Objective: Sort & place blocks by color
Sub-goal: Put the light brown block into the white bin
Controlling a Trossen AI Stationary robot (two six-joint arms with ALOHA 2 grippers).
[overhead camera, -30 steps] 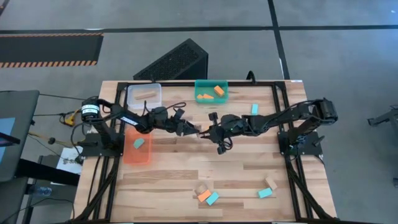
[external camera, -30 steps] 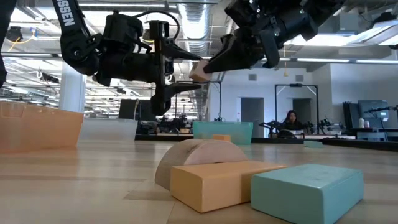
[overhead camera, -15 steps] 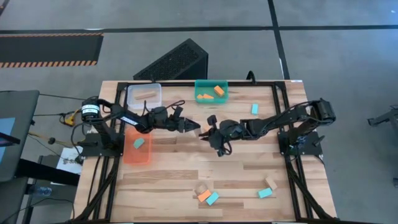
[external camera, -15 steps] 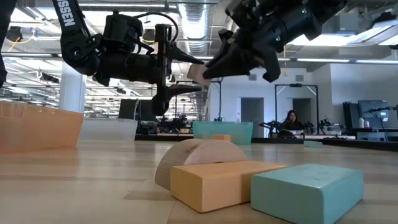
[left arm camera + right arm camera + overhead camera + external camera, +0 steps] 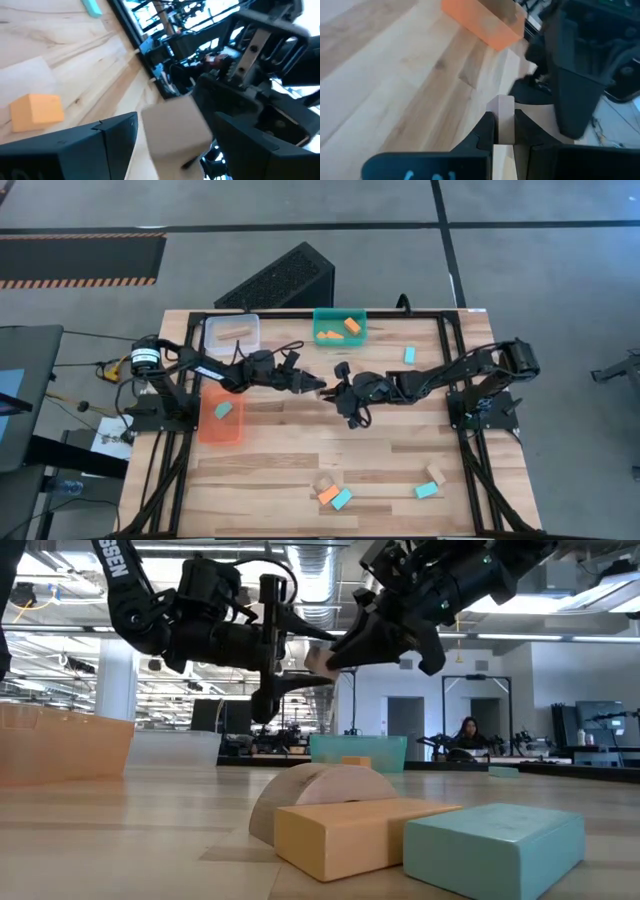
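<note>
Passing, high view: right gripper (image 5: pixel 330 393) and left gripper (image 5: pixel 318 387) meet above the counter (image 5: pixel 300 460), beside the orange bin (image 5: pixel 220 427).
Low view: tan block (image 5: pixel 318 658) pinched closed in right gripper, aloft.
Left wrist view: left gripper spread wide around the block, not clamped.
Right wrist view: block between closed fingers (image 5: pixel 487 131).
Risk: early release would drop the block.
</note>
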